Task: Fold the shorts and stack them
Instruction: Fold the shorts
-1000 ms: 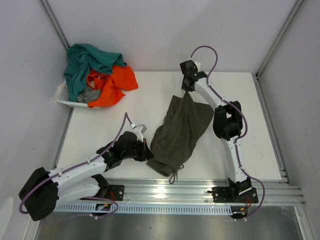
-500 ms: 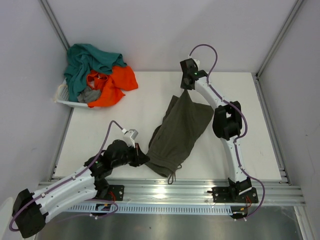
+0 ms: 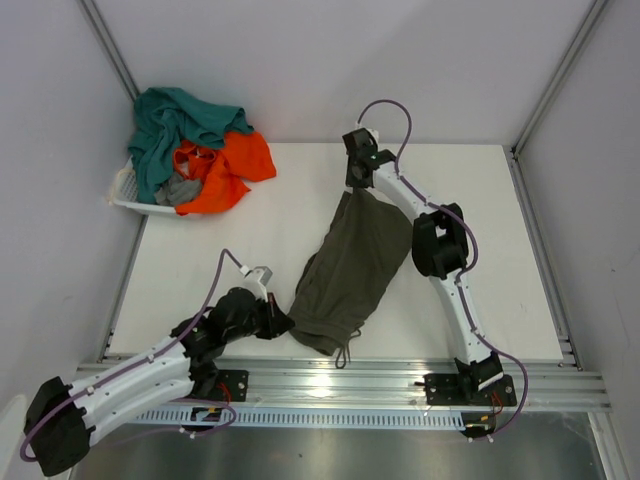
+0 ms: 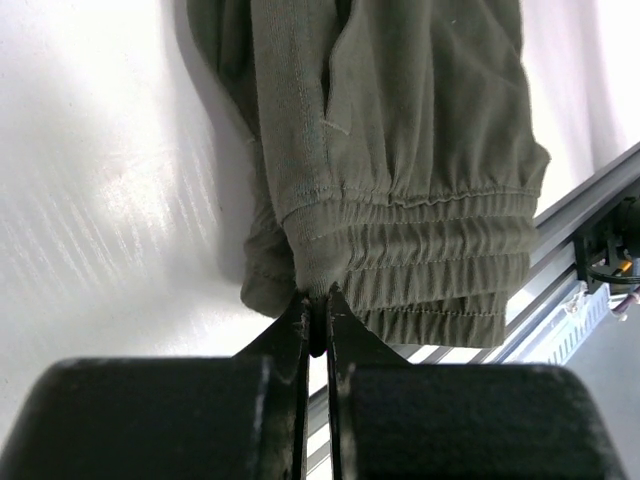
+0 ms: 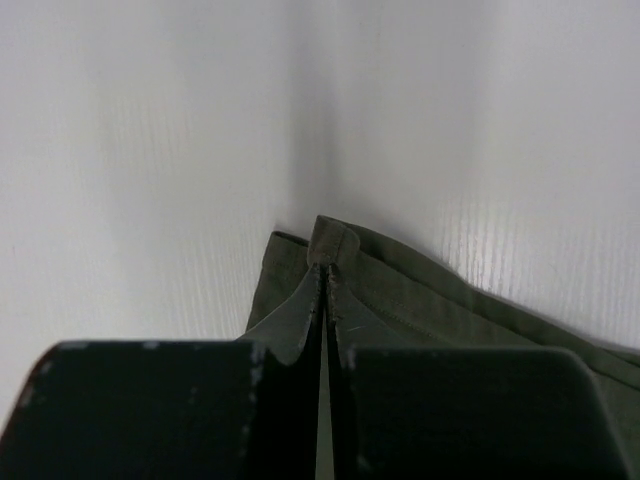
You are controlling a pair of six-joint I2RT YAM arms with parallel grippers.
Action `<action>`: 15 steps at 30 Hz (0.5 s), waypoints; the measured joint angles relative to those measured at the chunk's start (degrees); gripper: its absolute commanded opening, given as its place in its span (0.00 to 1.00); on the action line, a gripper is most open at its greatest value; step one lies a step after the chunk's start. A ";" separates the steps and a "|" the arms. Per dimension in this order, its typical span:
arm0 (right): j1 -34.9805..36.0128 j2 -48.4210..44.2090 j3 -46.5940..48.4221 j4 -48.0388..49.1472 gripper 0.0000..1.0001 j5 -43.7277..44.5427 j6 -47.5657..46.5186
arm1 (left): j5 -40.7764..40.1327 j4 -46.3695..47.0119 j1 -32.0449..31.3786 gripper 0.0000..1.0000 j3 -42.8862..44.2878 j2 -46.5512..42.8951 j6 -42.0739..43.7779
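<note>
The dark olive-green shorts [image 3: 350, 265] lie stretched slantwise across the white table, waist near the front edge, drawstring hanging at the front. My left gripper [image 3: 284, 322] is shut on the elastic waistband corner [image 4: 318, 270] at the near left. My right gripper [image 3: 352, 187] is shut on the leg hem [image 5: 330, 245] at the far end. The cloth [image 4: 400, 130] runs taut between the two. Teal shorts [image 3: 175, 125], bright orange shorts [image 3: 235, 165] and a bit of grey cloth [image 3: 178, 190] are heaped in the basket at the far left.
The white plastic basket [image 3: 128, 195] sits at the table's far left corner, against the left wall. A metal rail [image 3: 400, 380] runs along the front edge, also showing in the left wrist view [image 4: 590, 210]. Bare white tabletop [image 3: 490, 220] lies right of the shorts.
My right gripper has moved left with the hem, and my left gripper has drawn the waistband towards the front left. The shorts now lie narrower and straighter.
</note>
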 measured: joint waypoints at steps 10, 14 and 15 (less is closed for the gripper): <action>0.28 3.78 2.29 0.70 0.00 -0.04 -0.24 | -1.25 3.13 0.00 0.00 -2.60 3.28 -0.87; 0.39 5.84 3.69 0.70 0.15 -0.28 -0.50 | -1.55 3.80 -0.07 0.01 -3.52 3.02 -1.77; 0.42 6.27 3.96 0.70 0.33 -0.35 -0.50 | -1.55 3.82 -0.09 0.03 -3.52 3.06 -1.81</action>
